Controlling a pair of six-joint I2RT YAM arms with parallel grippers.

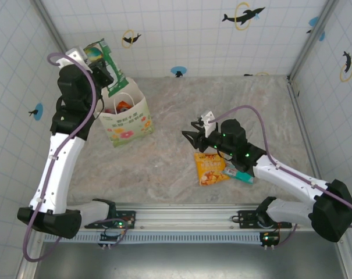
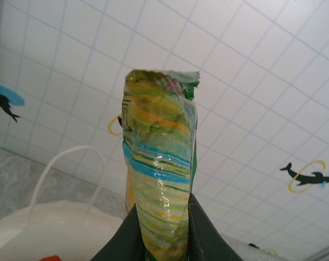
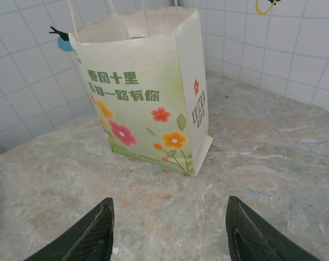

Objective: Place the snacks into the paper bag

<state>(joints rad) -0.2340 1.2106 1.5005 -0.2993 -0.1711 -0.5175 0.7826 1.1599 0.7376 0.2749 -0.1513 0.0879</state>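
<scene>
Left gripper (image 2: 164,220) clamped on a green striped packet (image 2: 160,163), whose long axis runs up and down across the fingers, held aloft over the table's far-left corner. Paper bag (image 1: 128,121) stands upright just below, mouth open, an orange packet (image 1: 123,106) already inside. The drop looks short, with the loop handle (image 2: 72,157) the likely snag. Right gripper (image 3: 169,201) partly open and empty, mid-table, facing the bag's printed front. A yellow-orange packet (image 1: 211,168) and a teal packet (image 1: 241,174) lie under that arm, toward the near edge.

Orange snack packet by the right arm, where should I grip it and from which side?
Probably the free left edge of the orange packet, coming down from above: it lies flat on the table, and the teal packet sits close on its right.
</scene>
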